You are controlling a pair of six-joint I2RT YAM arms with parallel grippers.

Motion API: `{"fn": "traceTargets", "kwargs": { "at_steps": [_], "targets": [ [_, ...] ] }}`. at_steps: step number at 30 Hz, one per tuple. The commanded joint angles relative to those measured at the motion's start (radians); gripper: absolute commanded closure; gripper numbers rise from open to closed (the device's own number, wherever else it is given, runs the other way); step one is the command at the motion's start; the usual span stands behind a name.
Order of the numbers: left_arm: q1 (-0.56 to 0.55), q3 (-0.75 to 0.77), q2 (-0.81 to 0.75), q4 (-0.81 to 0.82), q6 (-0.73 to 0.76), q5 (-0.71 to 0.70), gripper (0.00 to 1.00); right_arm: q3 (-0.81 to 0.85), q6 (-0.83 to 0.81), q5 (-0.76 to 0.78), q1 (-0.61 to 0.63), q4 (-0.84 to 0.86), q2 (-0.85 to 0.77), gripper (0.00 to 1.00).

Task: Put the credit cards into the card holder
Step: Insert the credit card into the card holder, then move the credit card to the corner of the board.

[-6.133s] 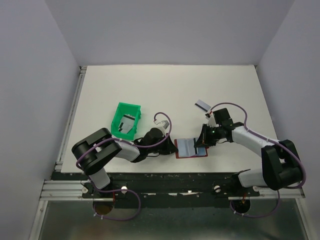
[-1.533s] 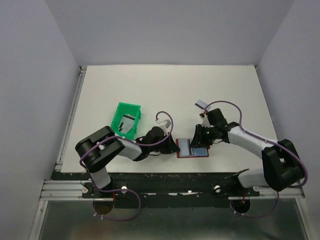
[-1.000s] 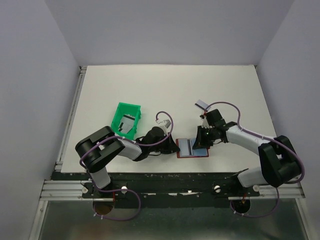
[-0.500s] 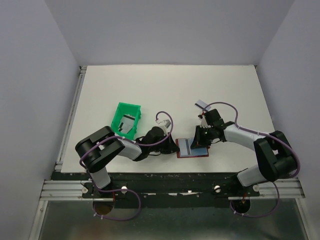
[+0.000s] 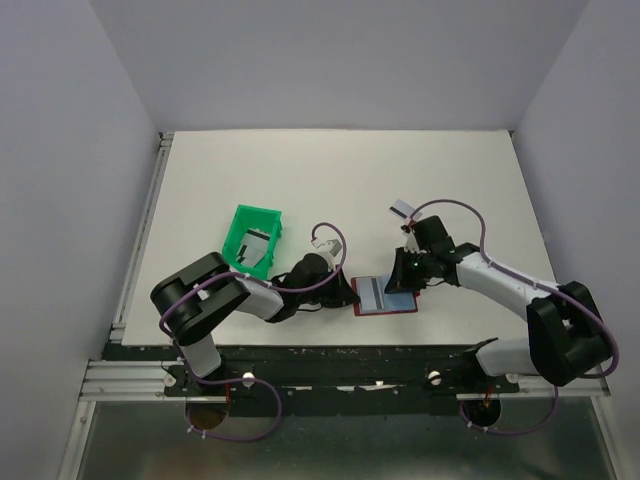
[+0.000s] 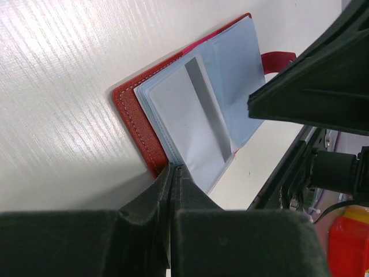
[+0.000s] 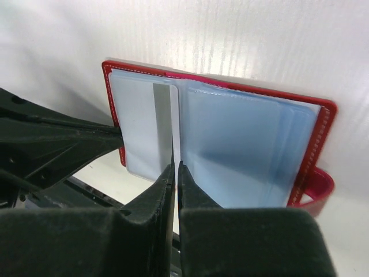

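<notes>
**CARD INSERTION — HANDLING NOTES**

The card holder (image 5: 385,296) lies open on the table (image 5: 330,180) between the arms. The left gripper (image 6: 173,168) is clamped on its near cover edge, pinning it. The right gripper (image 7: 175,167) is all but closed — apparently on the striped edge of a credit card (image 7: 141,127) over the left page, though card or sleeve is unclear. Card: light, stiff, slick; grip an edge. Sleeves: soft, floppy. Only the top view shows the green tray (image 5: 252,240) and a loose card (image 5: 403,210).
</notes>
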Motion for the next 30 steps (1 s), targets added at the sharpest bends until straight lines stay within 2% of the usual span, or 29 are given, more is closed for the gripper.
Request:
{"fn": "traceTargets", "kwargs": {
  "at_steps": [1,6,12,17,20,25,27,30],
  "targets": [
    [-0.002,-0.016,0.007,0.014,0.002,0.01,0.91,0.049,-0.006,0.172,0.007,-0.146,-0.076,0.87],
    [-0.002,-0.019,-0.013,-0.003,0.009,0.002,0.91,0.035,0.009,0.231,0.007,-0.154,-0.102,0.87],
    [-0.002,-0.001,-0.059,-0.061,0.042,-0.011,0.91,0.003,0.038,0.14,0.007,-0.044,-0.056,0.87],
    [-0.002,0.021,-0.11,-0.132,0.075,-0.027,0.88,0.03,0.061,0.267,0.007,-0.12,-0.019,0.86],
    [-0.002,0.032,-0.153,-0.178,0.097,-0.045,0.84,0.061,0.071,0.318,0.007,-0.145,-0.053,0.77],
    [-0.002,0.072,-0.23,-0.286,0.152,-0.076,0.76,0.22,0.052,0.453,0.004,-0.208,-0.033,0.52],
    [-0.003,0.09,-0.266,-0.34,0.17,-0.099,0.75,0.309,0.034,0.505,-0.011,-0.228,0.017,0.48],
    [0.0,0.114,-0.317,-0.435,0.198,-0.143,0.74,0.471,0.023,0.522,-0.066,-0.264,0.121,0.47]
  ]
}}
